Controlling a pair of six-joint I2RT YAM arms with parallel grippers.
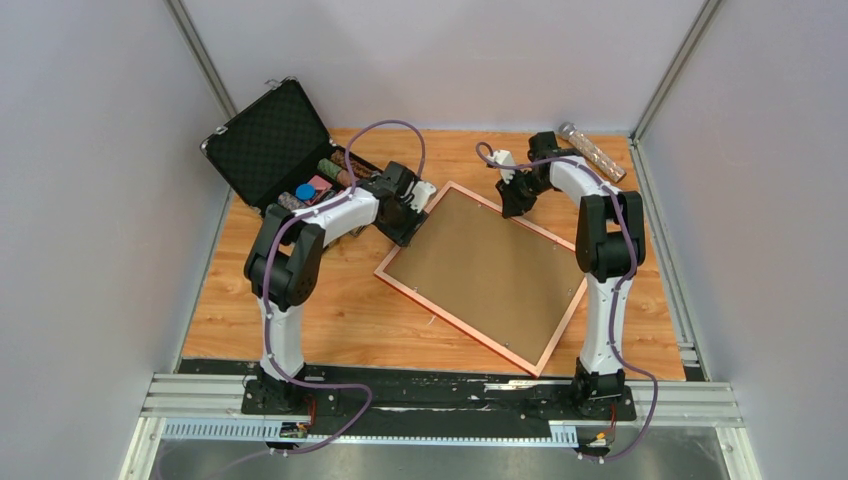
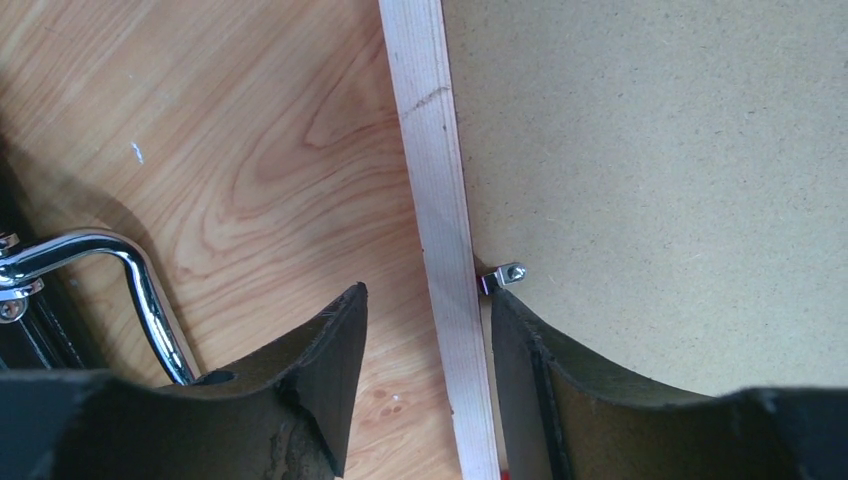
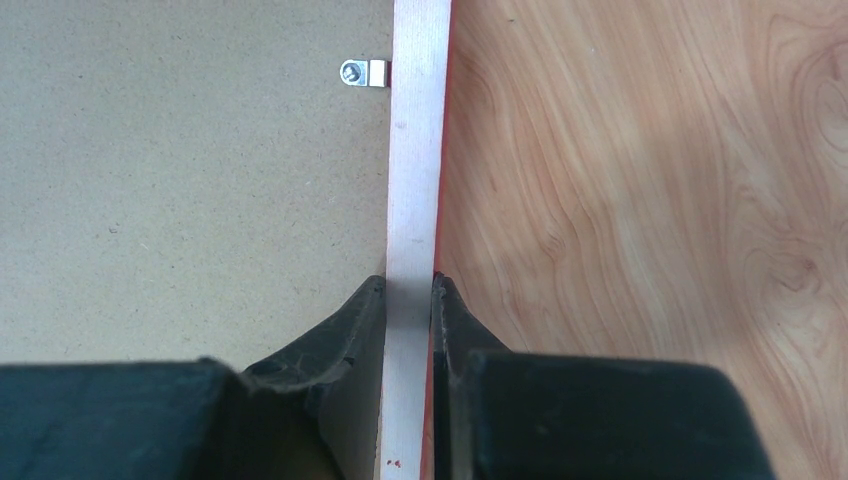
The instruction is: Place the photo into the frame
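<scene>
Right wrist view: right end effector (image 3: 408, 292) was clamped on a rail of the frame (image 3: 415, 150). Left end effector (image 2: 425, 300) had its jaws apart, straddling another rail without gripping. Frame lay back-up on the tabletop (image 1: 330, 320), brown backing board (image 1: 485, 265) inside it.

Pale bare-wood frame (image 3: 415, 180); matt fibrous backing board (image 3: 190, 200); smooth wood-grain table (image 3: 640, 200); shiny metal clip (image 3: 362, 72).

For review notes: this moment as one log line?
frame: backing board up | left fingers: open astride its edge | right fingers: shut on edge
</scene>
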